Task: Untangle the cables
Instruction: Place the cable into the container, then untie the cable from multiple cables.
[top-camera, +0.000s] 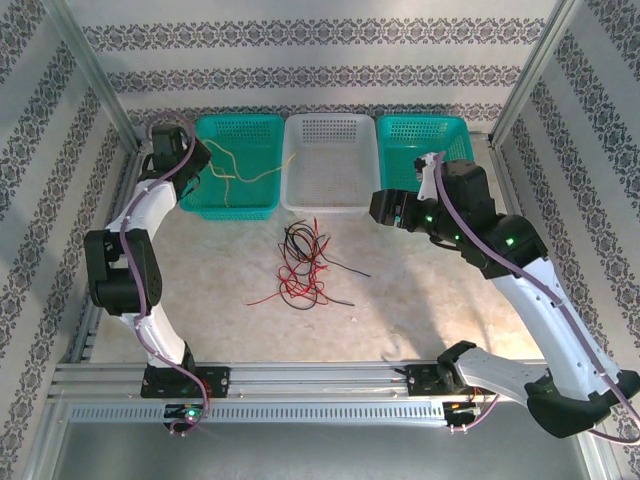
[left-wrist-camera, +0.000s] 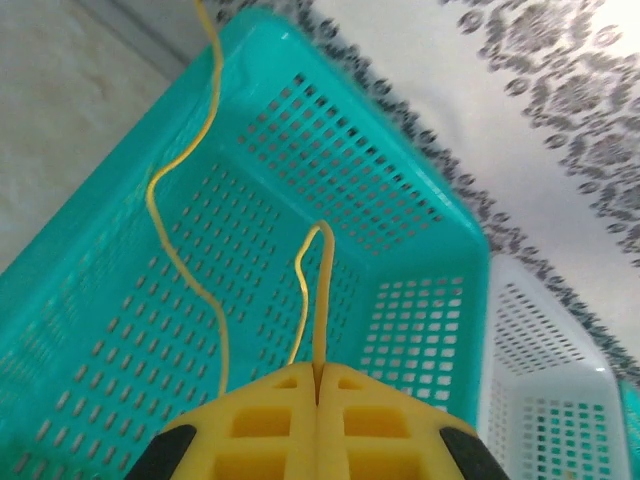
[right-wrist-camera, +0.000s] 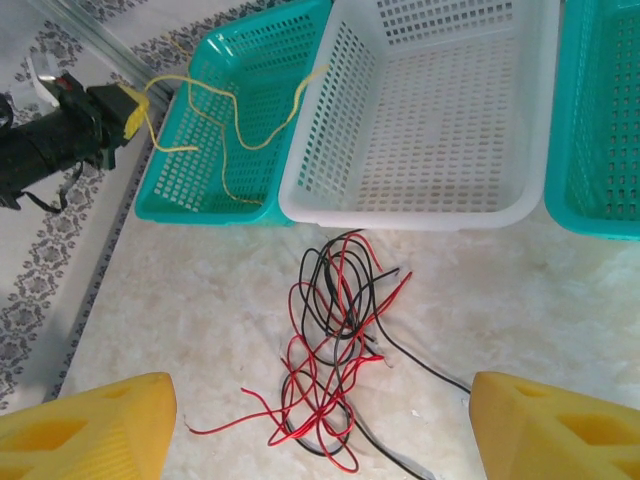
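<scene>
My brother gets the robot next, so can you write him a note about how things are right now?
Left gripper: shut on the yellow cable, holding it above the left teal basket.
Right gripper: open, holding nothing, above the table.
Red and black cables: one tangled pile on the table, in front of the white basket.
Done: the yellow cable is apart from the pile.
Left: probably release the yellow one into the basket, then separate red from black.

Patterned wallpaper (top-camera: 300, 40), mottled beige tabletop (top-camera: 420, 300)
</scene>
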